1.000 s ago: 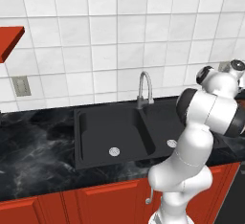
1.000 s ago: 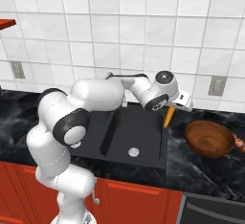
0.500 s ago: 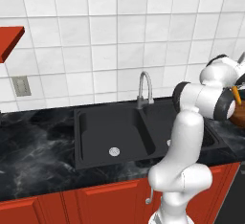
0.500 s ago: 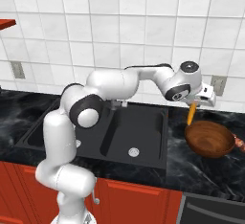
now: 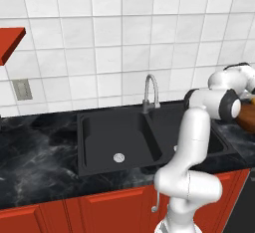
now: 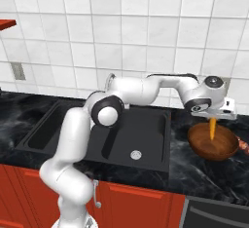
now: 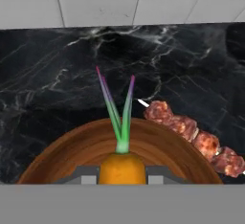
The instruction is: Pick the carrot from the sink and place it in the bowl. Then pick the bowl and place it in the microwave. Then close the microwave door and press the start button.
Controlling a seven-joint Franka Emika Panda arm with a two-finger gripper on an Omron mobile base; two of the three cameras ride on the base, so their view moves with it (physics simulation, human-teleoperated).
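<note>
White tiles cover the wall behind a black marble counter (image 6: 204,171), and red cabinets (image 5: 99,212) sit under it. The black sink (image 5: 124,137) is set in the counter, with a curved silver faucet (image 5: 149,90) behind it.

From the right base view I see my pincer (image 6: 214,117) out over the brown bowl (image 6: 214,143), which stands on the counter to the right of the sink. The carrot (image 6: 212,128) hangs from my pincer above the middle of the bowl. From the left base view my arm hides most of this, and just a bit of the bowl (image 5: 246,119) peeks out at the right edge.

The hand view shows more. There the carrot (image 7: 122,166) sits tight between my two fingers, so my pincer is partly closed on it. Its green top (image 7: 117,108) points away from my hand. A meat skewer (image 7: 194,137) lies on the counter just beside the far rim of the bowl (image 7: 72,146).

A second ago the carrot was over the right edge of the sink. Now my arm has swung right and it is over the bowl.

In the right base view, the carrot is held roughly level, its tip pointing toward the front of the counter.
</note>
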